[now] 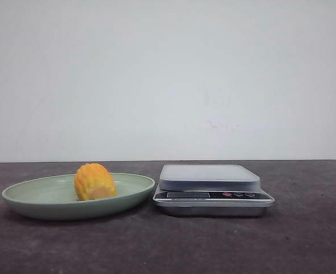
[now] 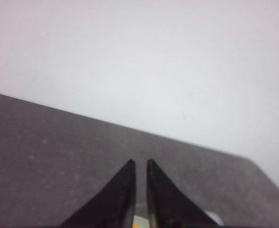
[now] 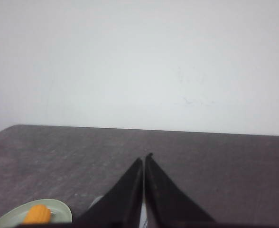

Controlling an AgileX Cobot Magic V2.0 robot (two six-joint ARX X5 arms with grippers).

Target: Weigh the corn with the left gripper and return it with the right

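The corn point(image 1: 94, 181), a stubby yellow-orange cob piece, lies in a pale green plate point(image 1: 25, 197) on the left of the dark table. A silver kitchen scale point(image 1: 211, 178) stands just right of the plate with nothing on its platform. Neither gripper shows in the front view. In the left wrist view my left gripper point(image 2: 140, 162) is empty, its black fingers almost together with only a narrow slit, above the table. In the right wrist view my right gripper point(image 3: 144, 156) is shut and empty; the corn point(image 3: 37, 214) and plate point(image 3: 61, 210) lie low to one side of it.
The dark grey table point(image 1: 305, 240) runs back to a plain white wall point(image 1: 168, 74). The scale's display and buttons point(image 1: 236, 194) face the front.
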